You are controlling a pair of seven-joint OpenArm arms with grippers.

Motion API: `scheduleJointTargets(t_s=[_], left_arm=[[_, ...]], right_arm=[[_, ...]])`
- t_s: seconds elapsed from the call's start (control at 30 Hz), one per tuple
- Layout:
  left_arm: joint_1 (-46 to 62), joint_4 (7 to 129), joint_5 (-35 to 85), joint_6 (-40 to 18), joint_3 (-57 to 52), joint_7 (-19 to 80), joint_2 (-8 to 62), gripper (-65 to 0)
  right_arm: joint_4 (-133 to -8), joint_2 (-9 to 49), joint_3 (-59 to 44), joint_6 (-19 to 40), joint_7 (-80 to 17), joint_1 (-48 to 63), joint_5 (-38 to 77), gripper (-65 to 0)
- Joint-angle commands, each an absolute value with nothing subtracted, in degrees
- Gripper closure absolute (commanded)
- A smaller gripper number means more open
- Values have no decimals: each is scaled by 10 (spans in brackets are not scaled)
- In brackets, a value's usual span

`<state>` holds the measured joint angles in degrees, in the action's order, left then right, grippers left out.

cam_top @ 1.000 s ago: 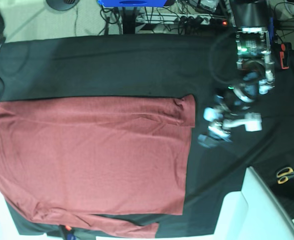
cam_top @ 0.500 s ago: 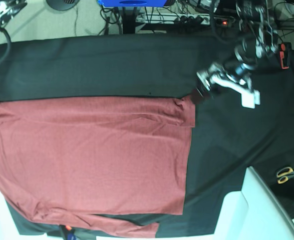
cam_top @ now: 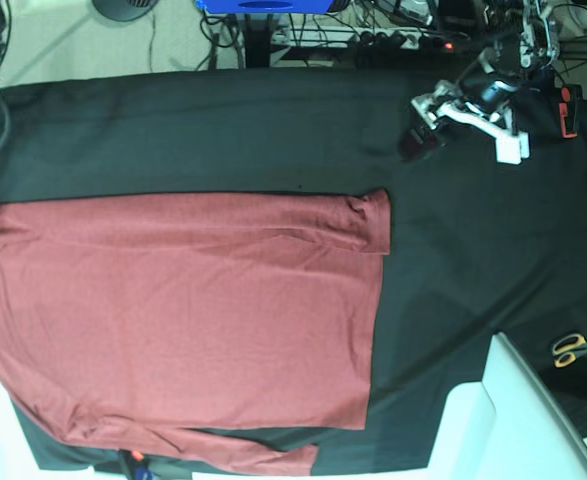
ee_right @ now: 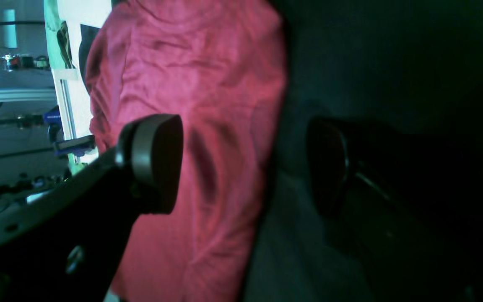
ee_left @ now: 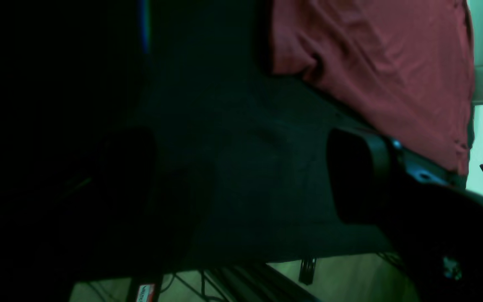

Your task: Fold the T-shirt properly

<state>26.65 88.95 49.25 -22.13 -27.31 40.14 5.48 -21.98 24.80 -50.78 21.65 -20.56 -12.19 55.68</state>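
The T-shirt (cam_top: 173, 320) lies flat along the bench's (cam_top: 223, 120) near left edge. Left claw (cam_top: 460, 120) and right claw (ee_right: 241, 167) gape wide, empty. Best pinch both far-edge corners together, then fold evenly.

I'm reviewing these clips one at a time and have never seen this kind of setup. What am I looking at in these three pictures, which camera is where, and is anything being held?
This is a two-armed robot meant to fold a shirt. The base view looks down on a table covered by a black cloth. On it the brick-red T-shirt lies spread flat. At the far right edge lie yellow-handled scissors.

The other two pictures come from cameras mounted on the arms' wrists, each looking out between its own two fingers. The left gripper hangs over bare black cloth, with the shirt's edge beyond it; in the base view it is the white-and-black part at upper right. The right gripper straddles the shirt's edge.

Both grippers are open and hold nothing.
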Motion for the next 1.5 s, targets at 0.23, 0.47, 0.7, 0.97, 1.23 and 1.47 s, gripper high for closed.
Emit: scheduleJointTargets(t_s=[0.23,0.47,0.7,0.97,1.23,1.47], left_arm=[[276,900,502,-229,-279,394,58,-632],[271,895,503,-229,-276,394,58,-632],[246,894,502,-229,-273,394,41,-632],[172,778,504,-228,-258,395,12,-634],[106,703,502,-228,-255,394,-10,-634],[58,651,502,-228,-254,394,-11,-632]], right_arm=[[-178,257,-484,218,-197,-171,557,-434],[-177,257,-457,215,-171,-171,556,-395],[-177,256,-458,216,-172,-171,556,-11],[-177,256,-458,214,-174,-171,557,-2],[-177,256,-458,214,-175,-169,557,-2],[-177,256,-457,214,-175,-169,557,-2]])
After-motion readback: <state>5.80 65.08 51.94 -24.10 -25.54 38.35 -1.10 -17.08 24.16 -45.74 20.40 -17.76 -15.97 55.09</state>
